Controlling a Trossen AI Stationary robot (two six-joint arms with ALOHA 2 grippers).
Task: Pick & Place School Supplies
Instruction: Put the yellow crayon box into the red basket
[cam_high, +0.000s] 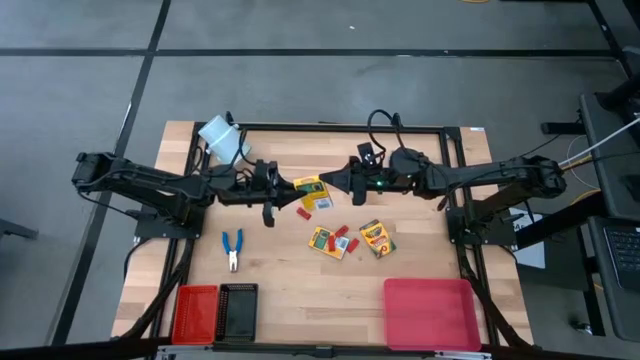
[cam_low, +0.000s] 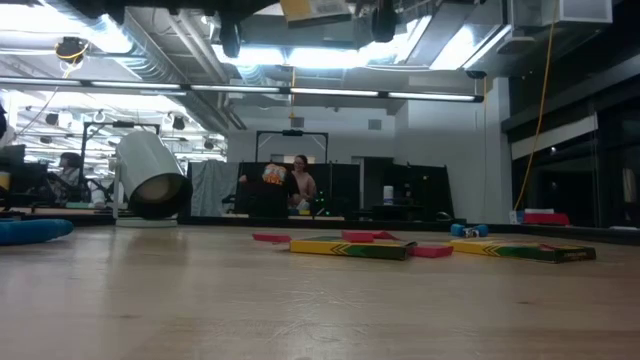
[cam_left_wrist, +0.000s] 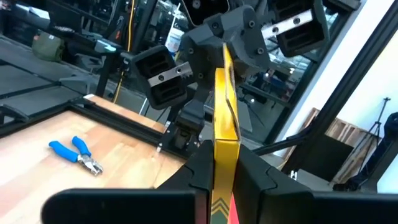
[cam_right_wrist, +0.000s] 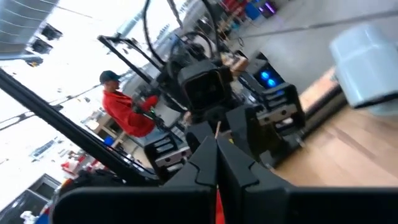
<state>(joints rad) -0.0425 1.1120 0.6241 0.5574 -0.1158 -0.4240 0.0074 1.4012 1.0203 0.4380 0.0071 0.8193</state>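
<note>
Mid-air handover of crayon box (cam_high: 312, 192): left gripper (cam_high: 291, 187) clamped on it, right gripper (cam_high: 338, 182) clamped on opposite end. Next, probably: right release, left carry to tray.

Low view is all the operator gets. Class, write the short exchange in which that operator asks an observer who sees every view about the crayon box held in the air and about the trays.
Operator: Something yellow hangs at the top of my picture. What holds it?
Observer: Both arms. The left gripper and the right gripper each pinch the crayon box from opposite ends.
Operator: I see no trays. Where are they?
Observer: A red tray and a black tray sit side by side at the table's edge on the left arm's side.
</note>
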